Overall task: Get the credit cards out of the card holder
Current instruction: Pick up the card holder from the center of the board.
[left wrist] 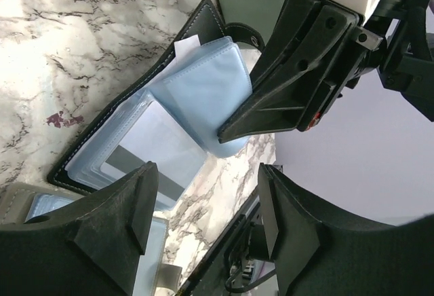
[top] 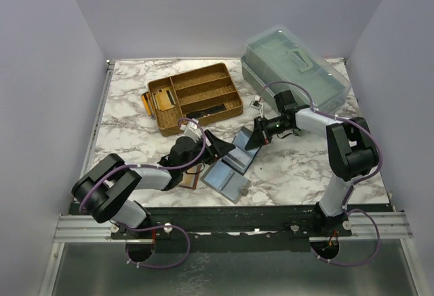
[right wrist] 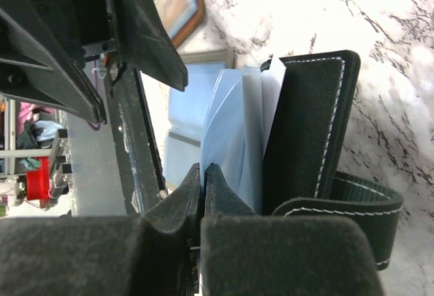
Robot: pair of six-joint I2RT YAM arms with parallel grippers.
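Observation:
The black card holder point(top: 239, 152) lies open on the marble table, its blue-grey pockets fanned upward point(left wrist: 203, 89). A pale credit card point(left wrist: 150, 140) with a dark stripe sits inside a lower pocket. My right gripper point(right wrist: 203, 169) is shut on the edge of one thin blue pocket leaf point(right wrist: 227, 126), beside the upright black cover point(right wrist: 305, 119) and strap point(right wrist: 356, 204). My left gripper point(left wrist: 207, 204) hovers open just in front of the holder, with nothing between its fingers point(left wrist: 115, 221). From above, the left gripper point(top: 220, 148) and right gripper point(top: 256, 140) flank the holder.
A grey holder point(top: 227, 182) and a brown holder point(top: 191, 179) lie near the front edge. A gold divided tray point(top: 196, 92) with gold-tan cards stands at the back. A clear lidded box point(top: 295, 65) sits at the back right.

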